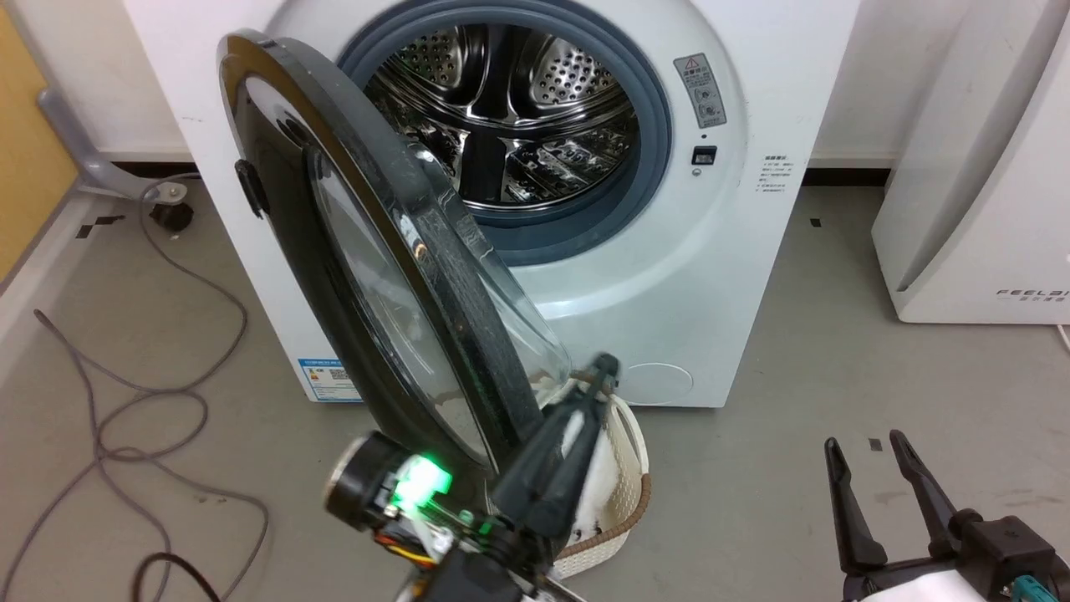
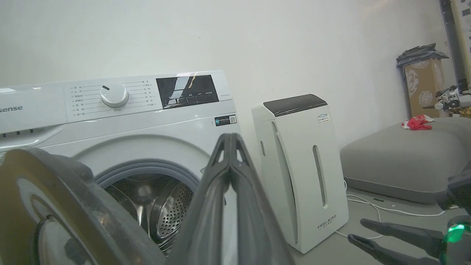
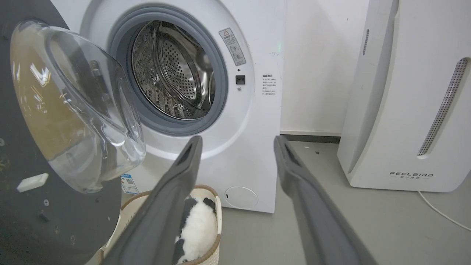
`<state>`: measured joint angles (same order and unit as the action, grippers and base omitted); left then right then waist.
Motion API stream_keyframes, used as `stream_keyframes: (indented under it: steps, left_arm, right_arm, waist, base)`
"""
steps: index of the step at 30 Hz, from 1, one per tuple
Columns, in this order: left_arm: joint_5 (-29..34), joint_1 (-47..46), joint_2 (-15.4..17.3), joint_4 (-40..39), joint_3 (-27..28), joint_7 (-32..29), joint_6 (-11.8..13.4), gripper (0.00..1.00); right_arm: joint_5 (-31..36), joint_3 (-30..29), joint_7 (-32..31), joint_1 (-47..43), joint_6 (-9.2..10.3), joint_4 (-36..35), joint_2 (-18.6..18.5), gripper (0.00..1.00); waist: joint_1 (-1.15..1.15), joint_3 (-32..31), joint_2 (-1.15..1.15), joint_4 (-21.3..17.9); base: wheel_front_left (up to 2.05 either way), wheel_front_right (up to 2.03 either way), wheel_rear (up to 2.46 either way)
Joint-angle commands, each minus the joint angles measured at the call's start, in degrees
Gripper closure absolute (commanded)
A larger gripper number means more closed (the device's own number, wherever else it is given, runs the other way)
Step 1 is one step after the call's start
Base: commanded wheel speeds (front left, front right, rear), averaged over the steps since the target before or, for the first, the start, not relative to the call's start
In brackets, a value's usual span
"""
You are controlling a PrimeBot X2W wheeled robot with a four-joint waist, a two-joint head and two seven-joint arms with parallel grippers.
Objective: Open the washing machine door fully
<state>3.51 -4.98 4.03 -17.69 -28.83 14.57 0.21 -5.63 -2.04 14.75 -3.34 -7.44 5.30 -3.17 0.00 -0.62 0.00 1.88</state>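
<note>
A grey floor [image 1: 794, 351] runs to a white wall [image 2: 257, 44], with loose cables [image 1: 125, 401] at the left, a white appliance [image 1: 986, 209] at the right and the washer [image 1: 669, 293] at top centre. Its door [image 1: 334, 276] hangs part-open across the left centre of the head view. The left gripper [image 1: 603, 368], clenched on nothing, rises from the bottom centre just right of the door's lower rim, contact unclear. The right gripper [image 1: 864, 441] sits released at the lower right, well apart.
</note>
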Motion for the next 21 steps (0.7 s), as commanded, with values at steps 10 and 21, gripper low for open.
stream_keyframes:
  steps: [10,21]
  left_arm:
    - [-0.9,0.4,-0.7,6.0,-6.8,0.0,-1.6,1.0]
    - [-2.7,-0.4,-0.9,16.1,-7.5,0.2,0.1,1.0]
  right_arm:
    - [-0.6,0.0,0.2,-0.5,-0.05,0.3,0.3,0.0]
    - [-0.2,-0.1,0.2,0.3,-0.05,0.9,0.3,0.0]
  waist:
    - [0.0,0.6,0.0,0.1]
    - [0.0,1.8,0.0,-0.3]
  base:
    - [0.0,0.0,0.0]
    - [0.0,0.0,0.0]
